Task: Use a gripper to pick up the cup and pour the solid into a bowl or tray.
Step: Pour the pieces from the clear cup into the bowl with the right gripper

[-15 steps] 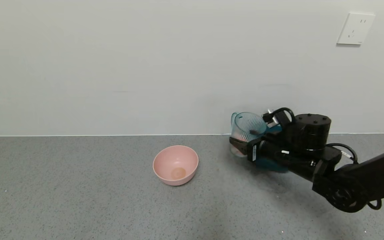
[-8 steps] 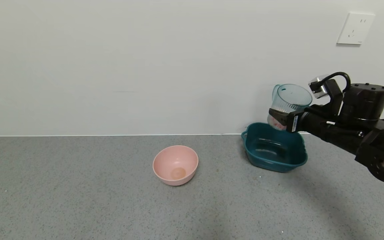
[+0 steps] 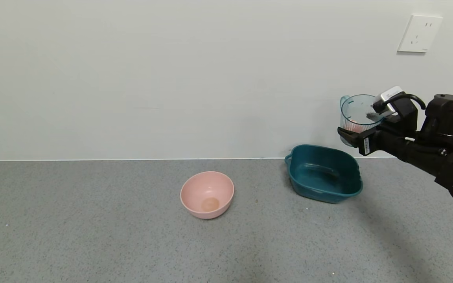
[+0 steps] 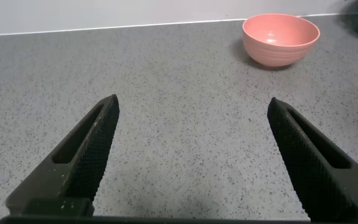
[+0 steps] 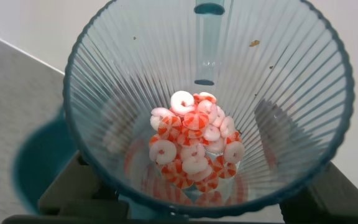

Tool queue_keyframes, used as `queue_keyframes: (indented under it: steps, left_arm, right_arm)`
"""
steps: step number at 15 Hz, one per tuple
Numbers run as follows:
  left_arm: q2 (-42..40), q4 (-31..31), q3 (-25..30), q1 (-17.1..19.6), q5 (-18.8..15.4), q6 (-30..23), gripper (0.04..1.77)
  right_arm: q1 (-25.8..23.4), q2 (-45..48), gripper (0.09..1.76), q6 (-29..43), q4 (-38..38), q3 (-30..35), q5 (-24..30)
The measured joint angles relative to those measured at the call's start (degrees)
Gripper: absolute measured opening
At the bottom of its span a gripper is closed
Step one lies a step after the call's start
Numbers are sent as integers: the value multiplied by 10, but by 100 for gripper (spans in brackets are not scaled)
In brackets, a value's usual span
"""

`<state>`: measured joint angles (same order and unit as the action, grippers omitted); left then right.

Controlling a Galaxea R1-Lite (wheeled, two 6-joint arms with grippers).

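My right gripper (image 3: pixel 358 139) is shut on the ribbed blue-green cup (image 3: pixel 355 114) and holds it upright in the air, up and to the right of the dark teal tub (image 3: pixel 323 173). In the right wrist view the cup (image 5: pixel 135 74) fills the frame, with the white and orange-red pieces (image 5: pixel 194 146) heaped at its bottom and part of the tub (image 5: pixel 33 158) below it. The tub sits on the counter near the wall and looks empty. My left gripper (image 4: pixel 192 152) is open over bare counter and does not show in the head view.
A round pink bowl (image 3: pixel 207 194) stands on the grey counter left of the tub, also showing in the left wrist view (image 4: pixel 281 38). A white wall runs behind the counter, with a socket (image 3: pixel 419 33) at upper right.
My right gripper has lifted the cup from low in front of the tub, up and to the right. The tub, hidden before, is now in full view.
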<state>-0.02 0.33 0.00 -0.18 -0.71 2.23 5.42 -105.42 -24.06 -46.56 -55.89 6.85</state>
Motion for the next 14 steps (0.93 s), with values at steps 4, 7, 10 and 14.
queue_keyframes:
  steps: [4, 7, 10, 14]
  left_arm:
    - [0, 0, 0, 0, 0, 0, 172]
    - [0, 0, 0, 0, 0, 0, 172]
    - [0, 0, 0, 0, 0, 0, 172]
    - [0, 0, 0, 0, 0, 0, 172]
  right_arm:
    - [-26, -11, 136, -104, 9, 1, -29]
    - [-36, -12, 136, -178, 17, 2, -80]
    - [-37, -13, 136, -221, 10, 14, -87]
    - [-39, -15, 136, -293, -33, 34, -140]
